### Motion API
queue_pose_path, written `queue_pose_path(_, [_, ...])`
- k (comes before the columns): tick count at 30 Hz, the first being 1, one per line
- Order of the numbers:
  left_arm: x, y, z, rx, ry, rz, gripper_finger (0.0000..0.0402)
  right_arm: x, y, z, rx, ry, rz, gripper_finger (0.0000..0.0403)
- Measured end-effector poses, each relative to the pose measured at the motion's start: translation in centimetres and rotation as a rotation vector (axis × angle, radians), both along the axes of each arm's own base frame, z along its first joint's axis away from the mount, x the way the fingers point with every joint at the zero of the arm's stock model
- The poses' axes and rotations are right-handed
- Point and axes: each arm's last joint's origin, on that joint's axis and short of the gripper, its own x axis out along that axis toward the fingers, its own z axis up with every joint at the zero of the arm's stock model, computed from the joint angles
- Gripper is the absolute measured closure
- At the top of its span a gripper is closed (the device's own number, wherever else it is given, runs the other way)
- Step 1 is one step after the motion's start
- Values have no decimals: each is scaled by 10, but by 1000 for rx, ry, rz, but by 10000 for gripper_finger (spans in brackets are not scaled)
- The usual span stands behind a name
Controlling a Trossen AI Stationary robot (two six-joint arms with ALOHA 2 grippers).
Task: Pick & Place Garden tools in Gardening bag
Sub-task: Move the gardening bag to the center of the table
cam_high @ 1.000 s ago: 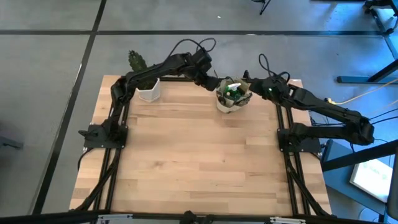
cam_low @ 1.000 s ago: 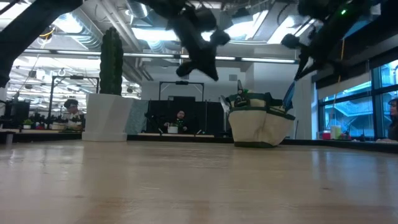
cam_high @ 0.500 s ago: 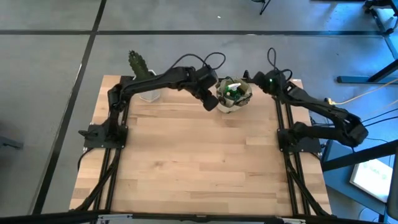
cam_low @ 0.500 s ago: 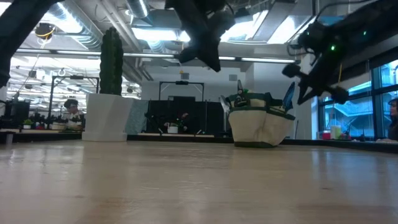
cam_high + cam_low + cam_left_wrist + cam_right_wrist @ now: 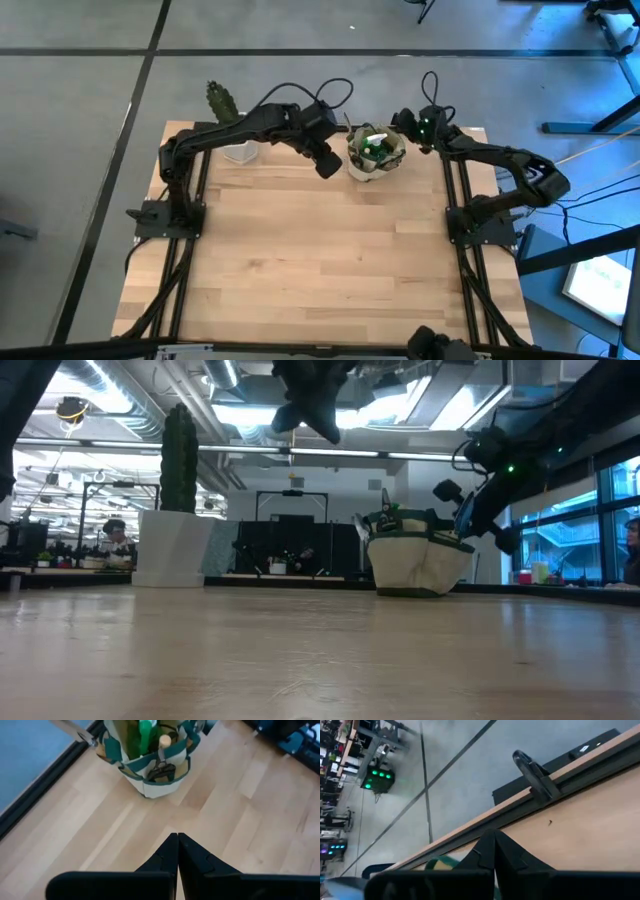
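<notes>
We note both pincers pressed closed and empty: the left gripper (image 5: 328, 166) has drawn back from the small olive-and-tan fabric gardening bag (image 5: 376, 156) to hang just beside it, while the right gripper (image 5: 402, 119) has swung off toward the table's far edge; with nothing loose on the pale wooden table (image 5: 320, 260), we judge the packing finished. The left wrist view shows the bag's contents, a green spray bottle (image 5: 145, 735) and wooden handle (image 5: 164, 742); the low view shows the bag (image 5: 418, 563) sitting upright.
</notes>
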Motion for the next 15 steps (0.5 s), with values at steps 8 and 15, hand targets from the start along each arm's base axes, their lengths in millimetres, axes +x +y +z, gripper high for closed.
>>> queue_pose_path(8, [-5, -14, 9, 18, -4, -17, 400, 7, -19, -24, 45, -103, 112, 403])
queue_pose_path(15, [-5, -20, 8, 18, 14, -30, 400, 18, -29, -32, 9, -211, 236, 403])
